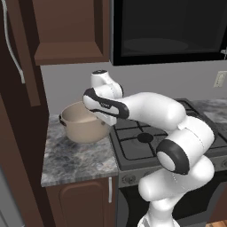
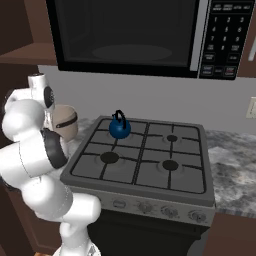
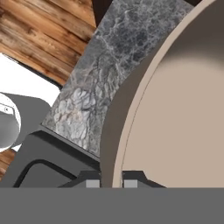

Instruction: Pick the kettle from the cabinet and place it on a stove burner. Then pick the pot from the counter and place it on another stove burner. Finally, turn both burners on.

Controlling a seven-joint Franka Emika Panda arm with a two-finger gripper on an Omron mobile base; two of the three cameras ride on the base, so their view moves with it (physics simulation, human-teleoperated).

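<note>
On the bench at 9 o'clock of the stove, my claw (image 3: 111, 183) is clamped across the pot (image 1: 84, 124) rim, one finger each side, probably for lifting. Kettle (image 2: 120, 127) already sits on the stove's back-left burner.

the small dark-blue kettle (image 2: 120, 127) stands upright on the stove's back-left burner. the wide beige pot (image 1: 82, 124) sits upright on the grey mottled surface (image 1: 75, 162) just left of the stove, its rim between the pincer's fingertips (image 3: 92, 183).
</note>
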